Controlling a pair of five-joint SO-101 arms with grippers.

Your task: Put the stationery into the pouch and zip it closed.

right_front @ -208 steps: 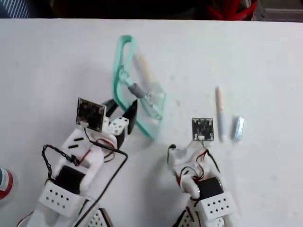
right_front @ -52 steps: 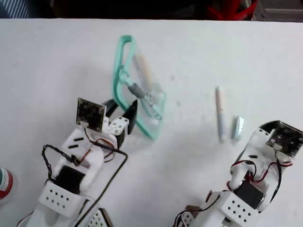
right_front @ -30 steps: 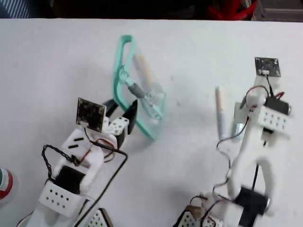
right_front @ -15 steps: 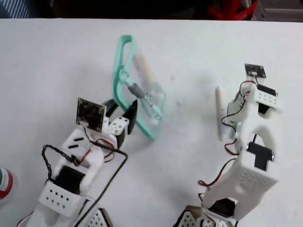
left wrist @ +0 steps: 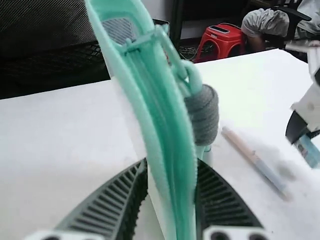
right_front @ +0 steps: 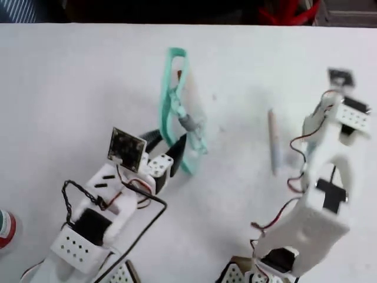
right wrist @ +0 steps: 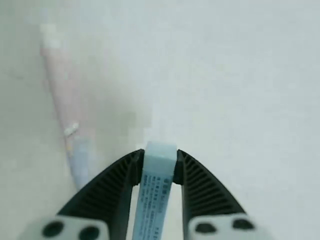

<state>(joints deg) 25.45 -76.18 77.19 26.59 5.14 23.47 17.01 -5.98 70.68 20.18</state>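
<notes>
Shifted right and turned since half a second ago: pouch [right_front: 172, 94] and left arm together, pouch now seen nearly edge-on from the high view. Lifted off the table [right_front: 70, 76] since the earliest frame: small blue block [right wrist: 157, 200], no longer lying beside the pen [right_front: 274, 141].

Left gripper [right_front: 168, 147] clamped on the near edge of the pouch, ribbed black pads pressing both faces. Pouch of mint-green translucent plastic, standing on edge on the white table, zipper teeth running up its rim. Grey ribbed cylinder [left wrist: 202, 112] at the pouch's side, next to a green loop on the pouch.

Right gripper [right wrist: 160, 155] closed on the blue block: pale, flat-sided, rectangular, printed, end poking just past the fingertips. Cannot tell whether touching the tabletop.

Pen lying flat on the table well apart from the pouch, just beside the right gripper: slim, cream-pink barrel, bluish-grey toward one end.

Table surface matte white, faintly smudged. Right arm [right_front: 321, 200] of white printed plastic with red and black wires looping along it.
</notes>
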